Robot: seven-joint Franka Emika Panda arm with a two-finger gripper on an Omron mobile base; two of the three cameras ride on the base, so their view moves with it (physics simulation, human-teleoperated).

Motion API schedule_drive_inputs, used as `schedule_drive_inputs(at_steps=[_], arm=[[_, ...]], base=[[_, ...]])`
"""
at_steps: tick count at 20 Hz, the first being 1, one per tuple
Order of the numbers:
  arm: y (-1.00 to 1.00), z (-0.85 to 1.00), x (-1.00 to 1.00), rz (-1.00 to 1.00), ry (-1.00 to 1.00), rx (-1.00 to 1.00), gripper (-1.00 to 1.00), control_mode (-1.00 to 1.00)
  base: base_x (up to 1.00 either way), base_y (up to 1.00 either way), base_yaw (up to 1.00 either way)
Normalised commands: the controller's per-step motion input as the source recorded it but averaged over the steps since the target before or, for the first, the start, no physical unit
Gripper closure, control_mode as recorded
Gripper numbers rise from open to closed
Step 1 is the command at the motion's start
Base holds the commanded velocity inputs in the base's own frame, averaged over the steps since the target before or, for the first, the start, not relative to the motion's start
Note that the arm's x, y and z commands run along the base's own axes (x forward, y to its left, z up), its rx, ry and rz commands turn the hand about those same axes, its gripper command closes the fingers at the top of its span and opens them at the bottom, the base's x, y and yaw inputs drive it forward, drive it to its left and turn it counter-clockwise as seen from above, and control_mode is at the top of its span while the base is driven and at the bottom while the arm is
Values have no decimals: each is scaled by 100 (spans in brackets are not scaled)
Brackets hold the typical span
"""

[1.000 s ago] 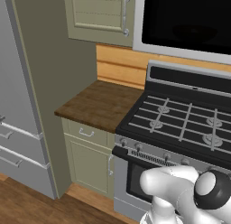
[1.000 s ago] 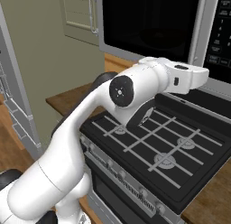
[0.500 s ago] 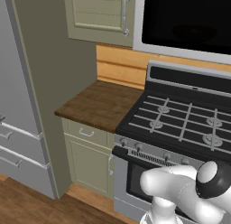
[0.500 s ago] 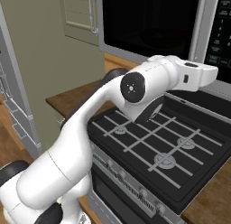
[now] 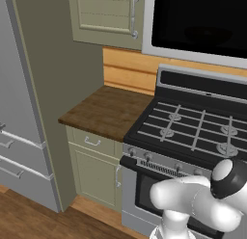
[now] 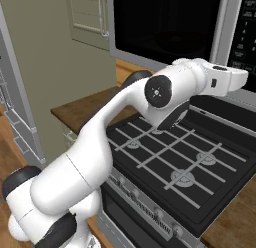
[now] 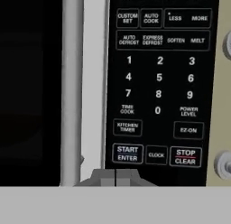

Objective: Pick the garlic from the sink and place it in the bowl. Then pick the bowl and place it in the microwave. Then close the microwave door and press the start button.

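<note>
Microwave [image 6: 200, 27] is hanging above the stove, and its door [image 7: 31, 83] is sitting shut, the black glass window taking up the left of the hand view with the long silver bar handle [image 7: 72, 87] running upright beside it. The end effector [image 7: 116, 177] is pointing straight at the dark button panel [image 7: 160, 78], its two finger tips pressed together with nothing between them, sitting just below the START/ENTER button [image 7: 127, 153]. To the right of that button are lying the CLOCK key and the STOP/CLEAR key [image 7: 185, 157], with the number pad above them.

In the right base view the white arm [image 6: 100, 152] is reaching up and across the stove [image 6: 170, 162], its wrist stretching toward the panel at the right edge of the microwave. Whether the tips are touching the panel cannot be told.

Below, the black gas stove is showing its grates and a row of knobs along its front edge. To its left a brown wooden bench [image 5: 103, 110] is resting on pale green cabinets [image 5: 94, 165], with an upper cabinet [image 5: 106, 16] of the same colour above it and a grey refrigerator [image 5: 19, 112] standing further left on the wooden floor [image 5: 34, 223].
</note>
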Motion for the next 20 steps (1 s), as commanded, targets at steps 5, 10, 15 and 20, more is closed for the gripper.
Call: schedule_drive_inputs(at_steps=[5, 10, 15, 20], arm=[[-5, 0, 26, 0, 0, 0, 100, -100], [-24, 0, 8, 1, -2, 3, 100, -100], [-9, 0, 18, 2, 0, 2, 100, -100], [-12, 0, 23, 1, -1, 0, 100, -100]], base=[[0, 0, 0], [0, 0, 0], [0, 0, 0], [0, 0, 0]])
